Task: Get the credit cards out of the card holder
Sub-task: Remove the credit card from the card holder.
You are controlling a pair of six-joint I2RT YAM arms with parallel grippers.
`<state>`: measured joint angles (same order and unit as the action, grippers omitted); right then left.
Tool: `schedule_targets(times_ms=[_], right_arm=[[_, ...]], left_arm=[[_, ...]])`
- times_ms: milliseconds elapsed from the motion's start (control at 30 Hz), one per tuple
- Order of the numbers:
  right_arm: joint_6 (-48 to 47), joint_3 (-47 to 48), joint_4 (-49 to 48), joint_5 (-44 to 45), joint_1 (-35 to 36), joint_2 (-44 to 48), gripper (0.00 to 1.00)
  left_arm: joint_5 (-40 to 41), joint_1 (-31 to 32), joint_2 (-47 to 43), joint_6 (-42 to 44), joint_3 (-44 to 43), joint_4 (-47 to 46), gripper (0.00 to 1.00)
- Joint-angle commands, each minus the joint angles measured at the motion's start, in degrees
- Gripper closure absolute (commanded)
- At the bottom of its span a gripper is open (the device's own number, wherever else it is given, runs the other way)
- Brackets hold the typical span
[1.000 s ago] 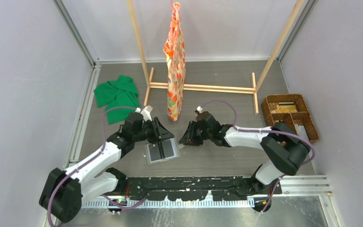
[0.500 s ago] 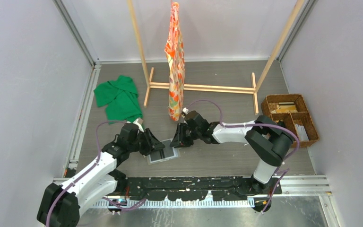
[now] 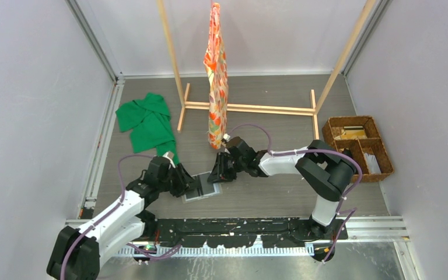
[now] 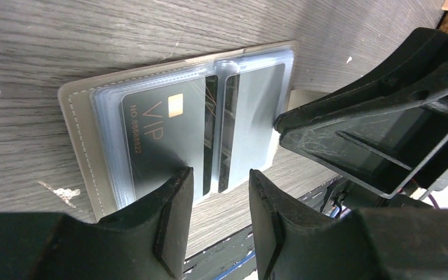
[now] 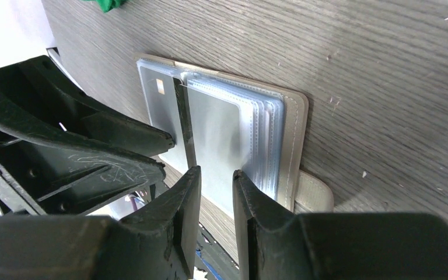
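Observation:
The card holder [image 3: 205, 188] lies open and flat on the table between my two grippers. In the left wrist view the card holder [image 4: 93, 146] shows a dark card marked VIP [image 4: 157, 131] under its clear pocket panels. My left gripper [image 4: 220, 182] is open, one fingertip [image 4: 175, 181] over the VIP panel's near edge, nothing between the jaws. From the right, the right gripper [image 5: 217, 175] is open too, with its tips at the holder's [image 5: 233, 125] clear sleeves. From above, the left gripper [image 3: 192, 184] and right gripper [image 3: 217, 174] face each other across the holder.
A brown wicker basket [image 3: 357, 144] stands at the right. A green cloth [image 3: 147, 119] lies at the back left. A wooden rack [image 3: 248, 108] with a hanging orange patterned cloth [image 3: 216, 76] stands behind. A black rail [image 3: 233, 230] runs along the near edge.
Both grippers have closed in on the holder: the right one moved left, the left one dropped lower and toward the near side. The holder stays flat on the table.

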<state>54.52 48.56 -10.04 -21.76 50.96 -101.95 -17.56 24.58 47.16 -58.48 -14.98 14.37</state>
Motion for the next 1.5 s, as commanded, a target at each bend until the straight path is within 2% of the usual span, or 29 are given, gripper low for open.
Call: schedule_targets(times_ms=[0,267,1000,1133,1233,1467], right_arm=[[0.3,1.73,-2.02,-0.26,0.41,-0.37,0.68],[-2.64,2.28,1.59,2.74,1.83,-1.94,0.69],[0.35,2.4,-3.61,-0.81,2.25,-6.19,0.69],[0.45,2.36,-3.58,-0.83,2.23,-6.24,0.69],[0.5,2.4,-3.58,-0.83,2.24,-6.33,0.69],[0.44,2.9,-3.58,-1.31,2.3,-7.09,0.69]], left_arm=[[-0.1,-0.58,1.05,0.16,0.74,-2.19,0.58],[-0.19,-0.76,2.45,0.54,0.83,-2.99,0.58],[-0.81,-1.57,3.53,0.83,3.37,-6.9,0.61],[-0.52,-1.7,1.93,0.21,4.47,-7.35,0.71],[-0.37,-1.86,-0.72,-0.69,5.94,-8.58,0.83],[-0.39,-2.16,-8.18,-1.55,8.1,-8.23,0.99]])
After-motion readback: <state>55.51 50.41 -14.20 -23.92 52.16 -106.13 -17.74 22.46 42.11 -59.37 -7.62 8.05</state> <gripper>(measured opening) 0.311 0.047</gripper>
